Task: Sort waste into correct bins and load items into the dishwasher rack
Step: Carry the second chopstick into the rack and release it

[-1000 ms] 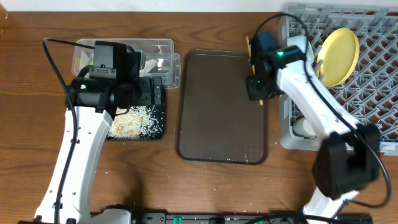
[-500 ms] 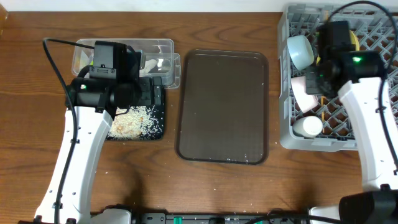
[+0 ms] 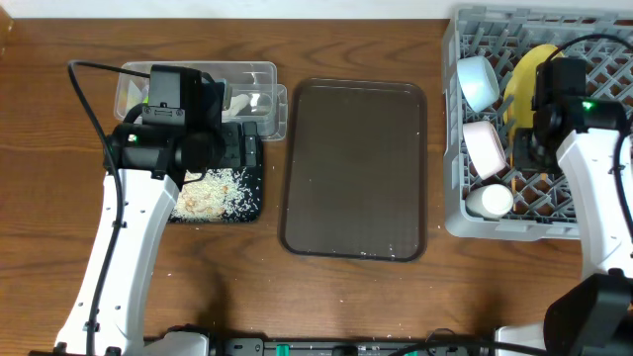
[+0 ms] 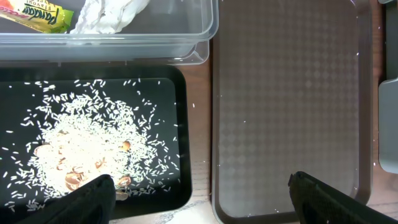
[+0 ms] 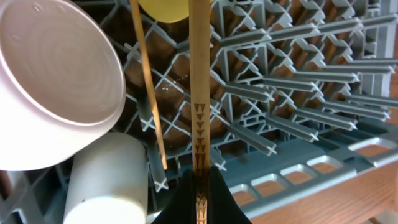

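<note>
1. Holding one chopstick (image 5: 199,74) by its patterned end, the right gripper (image 5: 199,193) is clenched at the bottom of the wrist view. The stick points away over the rack (image 5: 298,93).
2. Just left of it, a second chopstick (image 5: 148,93) slants across the lattice. I cannot tell whether it lies in the rack or is also pinched.
3. The cup (image 5: 106,180) and the white bowl (image 5: 56,81) sit close on the left, both already in the rack. The step in hand seems to be setting the chopstick down, so keep the wrist to the right of them.
4. To do it well, bring the stick low and lay it along the lattice bars, not across a hole. Let go only once it rests on the plastic. A thin stick dropped from a height could bounce or slip through.
5. Further in, the yellow plate (image 3: 522,79) stands among the pegs with the blue bowl (image 3: 477,81) beside it. The dishes look loaded.
6. Across the bench (image 3: 346,297), the brown tray (image 3: 354,168) carries only a few stray grains.
7. Farthest off, the left gripper (image 4: 200,186) hangs spread wide, grasping nothing. It sits over the far end of the black tray (image 4: 168,87), which holds the rice (image 4: 87,143). Behind it, the clear container (image 4: 124,43) holds the wrapper (image 4: 37,14) and the paper (image 4: 109,12).
</note>
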Controlling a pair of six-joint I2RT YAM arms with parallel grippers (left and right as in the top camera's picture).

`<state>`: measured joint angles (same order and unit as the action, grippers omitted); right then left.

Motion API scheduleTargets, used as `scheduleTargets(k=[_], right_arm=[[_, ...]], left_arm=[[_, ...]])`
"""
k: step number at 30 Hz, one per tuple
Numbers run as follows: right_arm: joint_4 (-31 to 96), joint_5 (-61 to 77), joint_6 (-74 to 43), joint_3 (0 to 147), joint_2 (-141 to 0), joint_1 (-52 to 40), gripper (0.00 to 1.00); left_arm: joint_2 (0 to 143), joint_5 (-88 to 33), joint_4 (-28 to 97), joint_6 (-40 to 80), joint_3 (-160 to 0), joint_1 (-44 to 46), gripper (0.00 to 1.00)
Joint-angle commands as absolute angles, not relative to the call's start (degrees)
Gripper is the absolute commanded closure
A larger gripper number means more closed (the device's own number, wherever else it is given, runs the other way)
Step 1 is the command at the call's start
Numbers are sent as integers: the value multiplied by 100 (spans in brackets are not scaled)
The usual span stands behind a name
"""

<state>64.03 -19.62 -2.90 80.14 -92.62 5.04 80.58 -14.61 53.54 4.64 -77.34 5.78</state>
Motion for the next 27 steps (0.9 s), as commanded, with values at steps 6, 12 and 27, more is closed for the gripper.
scheduleTargets(k=[6, 12, 27], right_arm=[[6324, -2056, -99, 7894, -9301, 534, 71], [6324, -2053, -119, 7894, -9301, 532, 37], [7579, -80, -274, 9233, -8370, 333, 1]], left_arm=[[8093, -1426, 5356, 454, -7806, 580, 9], [8093, -1426, 5354, 454, -7806, 580, 9], [8093, -1426, 5356, 454, -7806, 580, 9]])
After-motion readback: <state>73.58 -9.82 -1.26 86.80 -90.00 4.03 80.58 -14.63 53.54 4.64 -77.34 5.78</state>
